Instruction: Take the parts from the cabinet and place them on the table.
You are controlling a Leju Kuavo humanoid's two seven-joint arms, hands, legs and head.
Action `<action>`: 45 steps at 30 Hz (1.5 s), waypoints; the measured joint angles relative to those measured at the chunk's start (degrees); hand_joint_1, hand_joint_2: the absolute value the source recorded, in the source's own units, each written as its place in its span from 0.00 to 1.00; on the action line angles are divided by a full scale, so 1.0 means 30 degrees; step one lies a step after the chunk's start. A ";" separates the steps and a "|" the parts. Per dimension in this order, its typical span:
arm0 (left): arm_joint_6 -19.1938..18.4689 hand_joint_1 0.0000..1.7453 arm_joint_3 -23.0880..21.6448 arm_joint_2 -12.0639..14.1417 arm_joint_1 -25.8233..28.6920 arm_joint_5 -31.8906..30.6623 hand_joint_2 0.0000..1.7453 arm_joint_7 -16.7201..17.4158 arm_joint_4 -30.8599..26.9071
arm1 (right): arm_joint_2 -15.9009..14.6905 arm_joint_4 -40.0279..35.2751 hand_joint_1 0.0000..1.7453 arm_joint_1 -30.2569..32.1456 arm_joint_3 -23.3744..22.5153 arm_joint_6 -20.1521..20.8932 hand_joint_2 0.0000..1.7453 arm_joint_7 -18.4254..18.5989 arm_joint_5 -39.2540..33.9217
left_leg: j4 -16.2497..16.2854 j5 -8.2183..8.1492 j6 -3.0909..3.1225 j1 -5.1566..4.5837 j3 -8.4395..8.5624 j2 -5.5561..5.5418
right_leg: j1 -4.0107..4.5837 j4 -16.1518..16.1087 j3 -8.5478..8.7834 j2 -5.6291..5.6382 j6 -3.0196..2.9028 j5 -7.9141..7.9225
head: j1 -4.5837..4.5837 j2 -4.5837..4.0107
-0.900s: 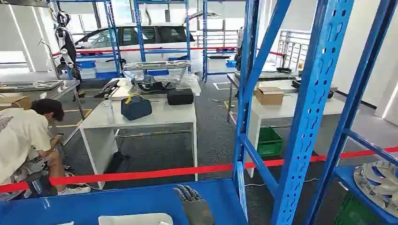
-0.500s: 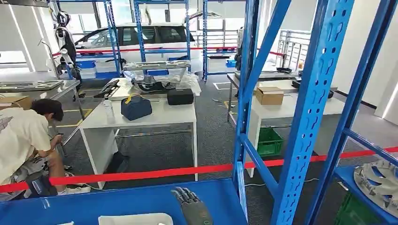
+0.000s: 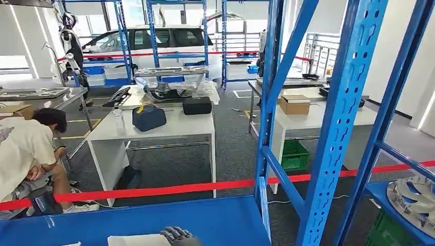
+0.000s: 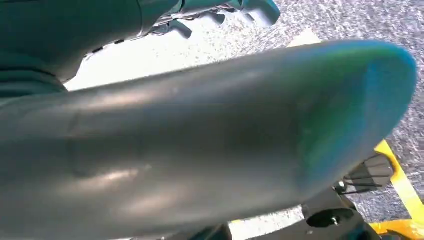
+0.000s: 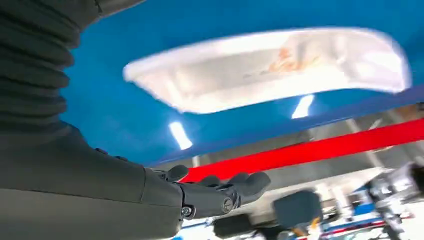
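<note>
Right hand (image 3: 178,236): lower in the head view than a moment ago, now at the bottom edge, just beside the white part (image 3: 138,240). In the right wrist view the fingers (image 5: 240,187) lie stretched and apart, holding nothing.
White part: flat on the blue shelf (image 3: 225,218), bottom centre of the head view; an orange mark on it is too blurred to read.
Left hand (image 4: 220,12): thumb close to the lens; the fingers' state cannot be told.
Red barrier tape (image 3: 154,191): crosses behind the shelf.
Person (image 3: 25,154): crouching at lower left.
</note>
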 joint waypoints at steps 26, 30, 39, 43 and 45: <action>0.0029 0.00 0.0022 0.0014 0.0018 0.0044 0.00 -0.0269 -0.0036 | 0.0189 0.0095 0.00 0.0099 0.0131 -0.0590 0.00 0.0407 0.0482 | -0.0437 0.0127 -0.0399 0.0671 0.0094 -0.0996 | -0.0544 0.0291 0.0156 0.0600 0.0189 -0.0322 | -0.0153 0.0000; 0.0037 0.00 0.0029 0.0014 0.0024 0.0044 0.00 -0.0284 -0.0030 | 0.0218 0.0175 0.00 0.0098 0.0131 -0.0953 0.00 0.0712 0.0714 | -0.0510 0.0332 -0.0706 0.0695 0.0242 -0.1007 | -0.0466 0.0316 0.0118 0.0600 0.0137 -0.0311 | -0.0145 0.0000; 0.0102 0.00 0.0146 -0.0008 0.0037 0.0036 0.00 -0.0292 -0.0029 | 0.0255 0.0255 0.00 0.0099 0.0146 -0.1777 1.00 0.1455 0.1218 | -0.0373 0.0231 -0.0999 0.0674 0.0086 -0.1006 | -0.0427 0.0206 0.0145 0.0588 0.0162 -0.0311 | -0.0145 0.0000; 0.0131 0.00 0.0270 -0.0008 0.0046 0.0044 0.00 -0.0291 -0.0029 | 0.0262 0.0262 0.00 0.0098 0.0168 -0.1857 1.00 0.1455 0.1254 | -0.0242 0.0183 -0.0926 0.0669 0.0005 -0.1005 | -0.0428 0.0195 0.0148 0.0585 0.0217 -0.0299 | -0.0145 0.0000; 0.0139 0.00 0.0284 -0.0015 0.0046 0.0036 0.00 -0.0298 -0.0029 | 0.0262 0.0262 0.00 0.0098 0.0182 -0.1865 1.00 0.1462 0.1254 | -0.0184 0.0156 -0.0886 0.0669 -0.0018 -0.1005 | -0.0427 0.0192 0.0153 0.0586 0.0224 -0.0299 | -0.0145 0.0000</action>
